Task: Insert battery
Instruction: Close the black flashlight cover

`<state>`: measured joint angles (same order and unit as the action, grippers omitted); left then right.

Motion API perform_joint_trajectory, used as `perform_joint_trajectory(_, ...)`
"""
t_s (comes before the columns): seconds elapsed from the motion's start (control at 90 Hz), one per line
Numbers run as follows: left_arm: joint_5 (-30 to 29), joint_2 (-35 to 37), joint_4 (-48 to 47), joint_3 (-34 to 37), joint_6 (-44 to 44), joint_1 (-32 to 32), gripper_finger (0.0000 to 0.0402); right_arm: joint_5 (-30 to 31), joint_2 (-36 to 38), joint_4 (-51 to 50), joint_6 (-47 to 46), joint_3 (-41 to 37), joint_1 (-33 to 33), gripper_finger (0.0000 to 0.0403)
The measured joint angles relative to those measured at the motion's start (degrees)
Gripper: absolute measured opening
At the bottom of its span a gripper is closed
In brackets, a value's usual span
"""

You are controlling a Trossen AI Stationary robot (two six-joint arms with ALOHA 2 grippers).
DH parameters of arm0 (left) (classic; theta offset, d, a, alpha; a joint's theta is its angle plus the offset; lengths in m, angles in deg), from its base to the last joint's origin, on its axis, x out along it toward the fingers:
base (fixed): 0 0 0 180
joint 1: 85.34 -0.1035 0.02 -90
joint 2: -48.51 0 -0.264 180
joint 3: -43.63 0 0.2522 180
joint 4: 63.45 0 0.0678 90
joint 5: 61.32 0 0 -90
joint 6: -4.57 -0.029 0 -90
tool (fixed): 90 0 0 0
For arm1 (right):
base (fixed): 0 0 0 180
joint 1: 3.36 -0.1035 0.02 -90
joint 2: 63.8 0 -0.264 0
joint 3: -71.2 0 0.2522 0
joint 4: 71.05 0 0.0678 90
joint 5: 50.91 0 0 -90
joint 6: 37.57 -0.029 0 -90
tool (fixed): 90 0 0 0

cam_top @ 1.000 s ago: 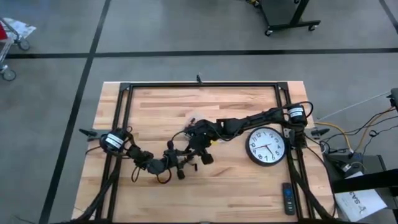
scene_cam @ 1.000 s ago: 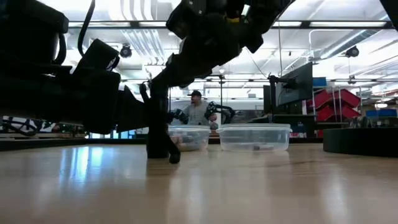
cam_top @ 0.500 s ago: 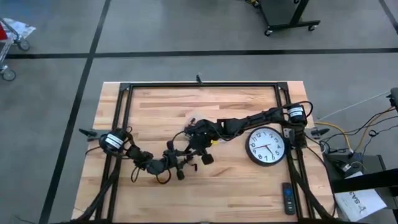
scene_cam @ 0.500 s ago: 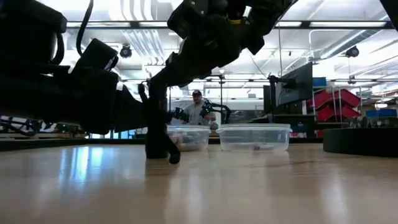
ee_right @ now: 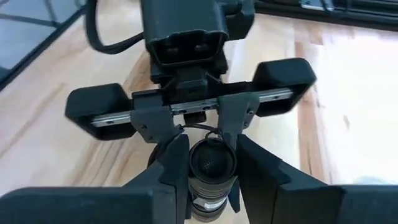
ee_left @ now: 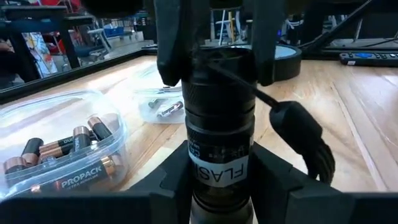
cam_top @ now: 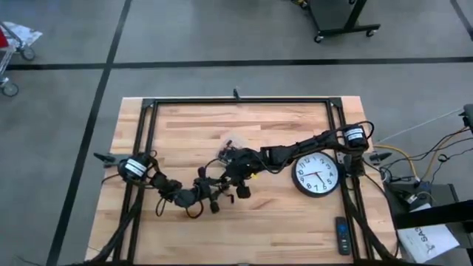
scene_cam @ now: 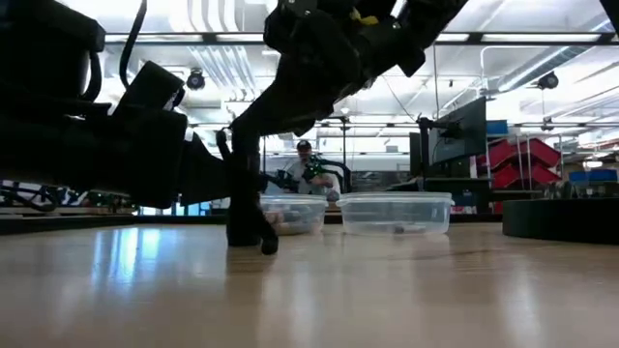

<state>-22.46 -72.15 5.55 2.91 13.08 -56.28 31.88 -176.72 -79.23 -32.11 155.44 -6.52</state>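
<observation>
I count one flashlight (ee_left: 219, 134), two clear plastic tubs (scene_cam: 395, 214), one wall clock (cam_top: 318, 174), one remote control (cam_top: 341, 236), and two robot arms (cam_top: 303, 144).

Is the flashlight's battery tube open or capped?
Capped. The right wrist view looks at the flashlight's capped end, both grippers' fingers clamped on its body. Whether a battery sits inside, cannot tell.

Readable print, left wrist view

"FLAS…" on the flashlight (ee_left: 219, 124) label, bottom centre; "PROPACK" on the battery tub (ee_left: 59, 146), lower left. Clock numerals unreadable.
</observation>
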Motion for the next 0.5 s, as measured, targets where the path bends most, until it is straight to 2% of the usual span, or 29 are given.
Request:
perform_joint_trajectory(0.356,-0.89,0.0,-0.1,0.0,0.08,0.0,0.0102,15.67,0.0,0.39,-16.47,0.0,-4.89,0.0089)
perform_joint_trajectory(0.5,-0.87,0.0,-0.11,0.0,0.02,0.0,0.0101,18.92,-0.07,0.99,-23.86,0.09,-6.13,0.0089)
